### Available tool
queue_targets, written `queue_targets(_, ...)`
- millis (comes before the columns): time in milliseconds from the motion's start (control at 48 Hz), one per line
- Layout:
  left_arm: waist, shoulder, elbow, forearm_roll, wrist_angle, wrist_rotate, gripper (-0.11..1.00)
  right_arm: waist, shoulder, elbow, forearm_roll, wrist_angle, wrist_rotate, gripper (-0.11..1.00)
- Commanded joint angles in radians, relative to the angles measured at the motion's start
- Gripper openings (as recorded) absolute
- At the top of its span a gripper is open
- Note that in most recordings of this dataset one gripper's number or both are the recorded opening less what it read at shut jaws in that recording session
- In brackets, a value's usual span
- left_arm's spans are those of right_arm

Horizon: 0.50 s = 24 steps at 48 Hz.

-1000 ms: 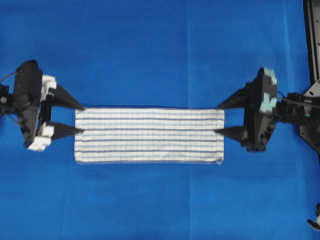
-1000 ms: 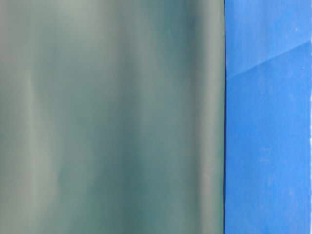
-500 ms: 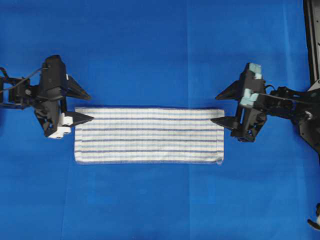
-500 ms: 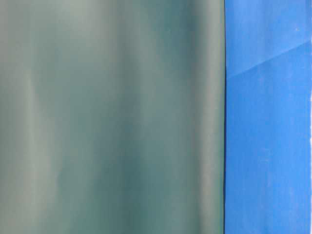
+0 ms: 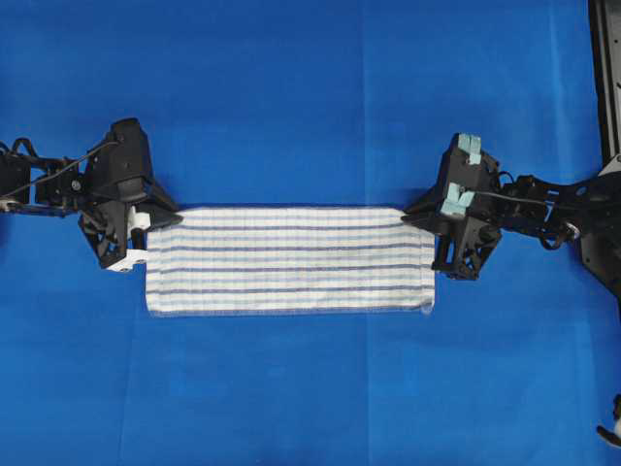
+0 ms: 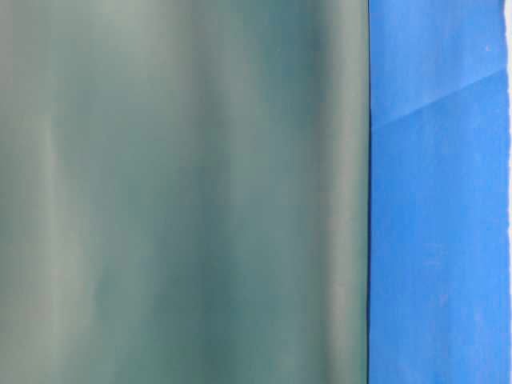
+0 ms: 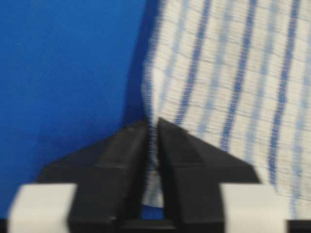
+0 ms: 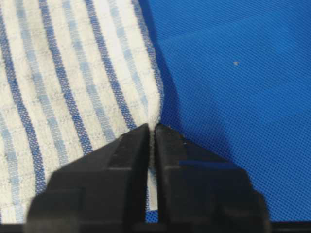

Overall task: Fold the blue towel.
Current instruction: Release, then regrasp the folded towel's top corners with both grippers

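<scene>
Left gripper (image 7: 152,141) jaws pinched together on the far long edge of the blue towel (image 7: 233,82), cloth lifted into a small ridge between them. Right gripper (image 8: 151,141) likewise clamped at the other end of the same edge. Overhead, the towel (image 5: 289,260) lies flat, spread lengthwise on the blue table cover (image 5: 310,87), stretched between the 2 grippers, left (image 5: 160,221) and right (image 5: 419,216), at its far corners.

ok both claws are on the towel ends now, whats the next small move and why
Probably lift both far corners together and carry them toward the near long edge. The left claw and the right claw are each shut on a far corner of the blue towel, and the wrist views show cloth pinched between the fingers while the rest lies flat.
</scene>
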Motion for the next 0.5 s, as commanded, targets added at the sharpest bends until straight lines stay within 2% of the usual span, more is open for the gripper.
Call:
queue_targets(0, -0.002, -0.005, -0.015, 0.000, 0.008, 0.000, 0.01, 0.006, -0.008, -0.012, -0.003, 0.006, -0.003, 0.02)
queue_targets(250, -0.003, -0.028, -0.023, 0.000, 0.017, 0.005, 0.01, 0.006, -0.028, -0.009, -0.002, 0.006, -0.003, 0.01)
queue_targets(479, -0.003, -0.147, -0.054, 0.000, 0.149, 0.009, 0.01, -0.005, -0.158, -0.002, -0.003, 0.049, -0.006, 0.01)
